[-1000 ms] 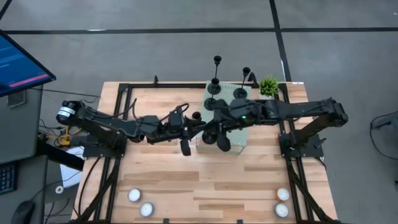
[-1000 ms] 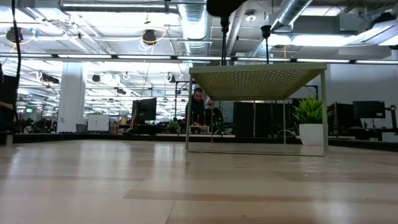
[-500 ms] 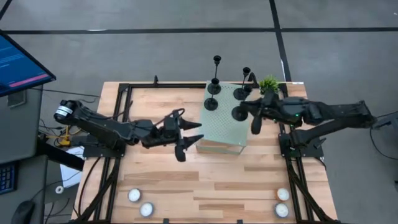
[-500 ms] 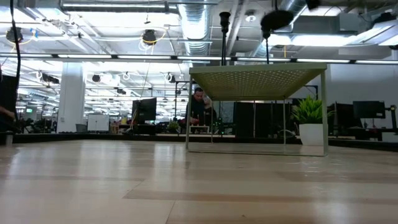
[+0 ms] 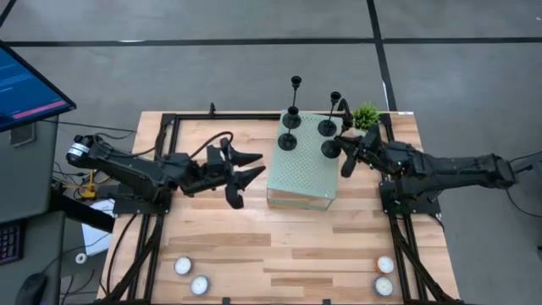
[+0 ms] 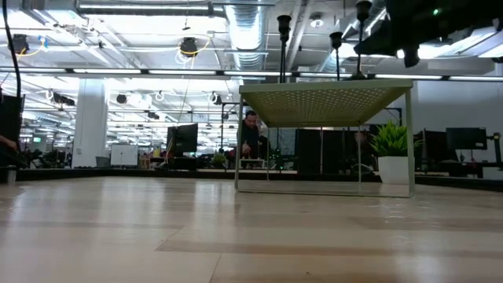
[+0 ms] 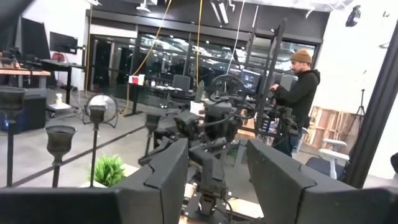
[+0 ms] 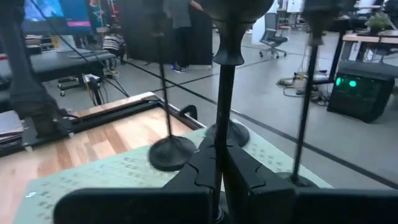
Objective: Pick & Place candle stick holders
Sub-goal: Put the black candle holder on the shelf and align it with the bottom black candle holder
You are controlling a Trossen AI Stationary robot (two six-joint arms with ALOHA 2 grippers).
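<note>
A pale green perforated stand sits mid-table. Three black candle stick holders stand upright on their disc bases on its far part. A fourth candle stick holder is upright at the stand's right side, with my right gripper shut on it. My left gripper hovers open, with nothing in it, just left of the stand; its wrist view shows the wide gap between its fingers. My right gripper pinches the fourth holder's thin stem between its two shut fingers, well below the top cup. The fingers come level from the table's right side and lie across the stem. The holder stays upright, its base down at the stand's top; whether it rests there I cannot tell.
A small potted plant stands at the stand's far right corner. White tealights lie near the front edge, left and right. Black frame rails border the table. A person stands in the room beyond.
My right gripper has drawn back from over the stand's left part toward the table's right edge and come down, carrying the fourth holder upright to the stand's right side. My left gripper has pulled back from the stand toward the table's left edge.
</note>
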